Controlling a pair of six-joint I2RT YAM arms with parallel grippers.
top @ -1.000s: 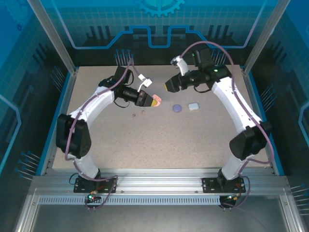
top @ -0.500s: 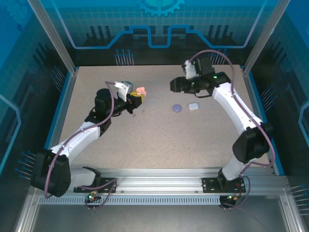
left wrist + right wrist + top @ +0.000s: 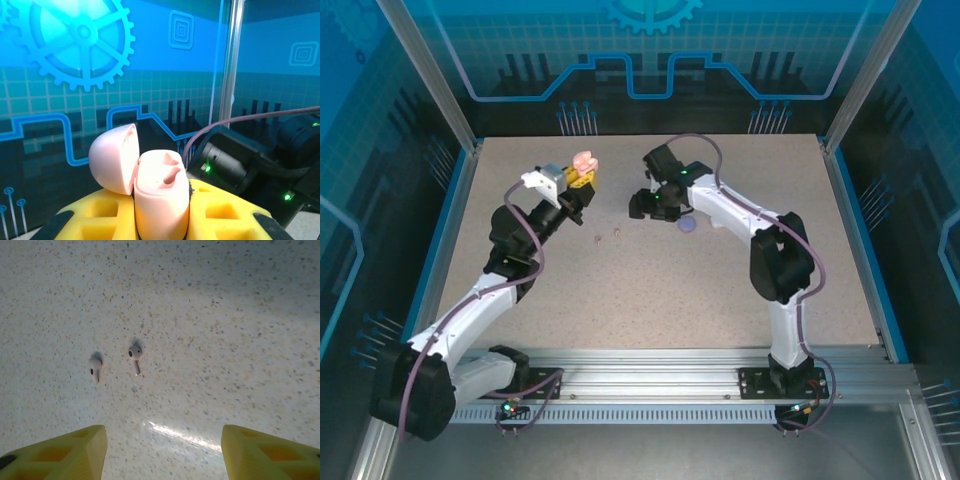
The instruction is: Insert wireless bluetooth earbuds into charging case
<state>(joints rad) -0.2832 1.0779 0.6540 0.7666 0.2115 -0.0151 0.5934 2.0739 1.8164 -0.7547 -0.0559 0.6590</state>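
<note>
The left gripper point(image 3: 582, 176) was held raised above the far left part of the speckled table point(image 3: 720, 290), and its yellow fingers point(image 3: 100, 220) were closed tight on a pink charging case point(image 3: 585, 160). In the left wrist view that case point(image 3: 161, 197) was seen clamped upright between the fingers with its lid point(image 3: 115, 159) swung open to the left, so that the moulded recesses inside were exposed. The dark body of the right arm point(image 3: 240, 167) was seen behind it. The right gripper point(image 3: 642, 206) was held low over the middle of the table, just right of two pale earbuds point(image 3: 607, 235) that lay loose on the surface. In the right wrist view its jaws were seen standing partly open with nothing between them – only bare table point(image 3: 225, 315) was framed by the two yellow fingertips point(image 3: 65, 452). The earbuds were seen lying side by side ahead of the left fingertip, one point(image 3: 95, 368) just left of the other point(image 3: 134, 356), close together but not touching. A purple case point(image 3: 687, 226) lay closed on the table beside the right arm, partly hidden by it.
</note>
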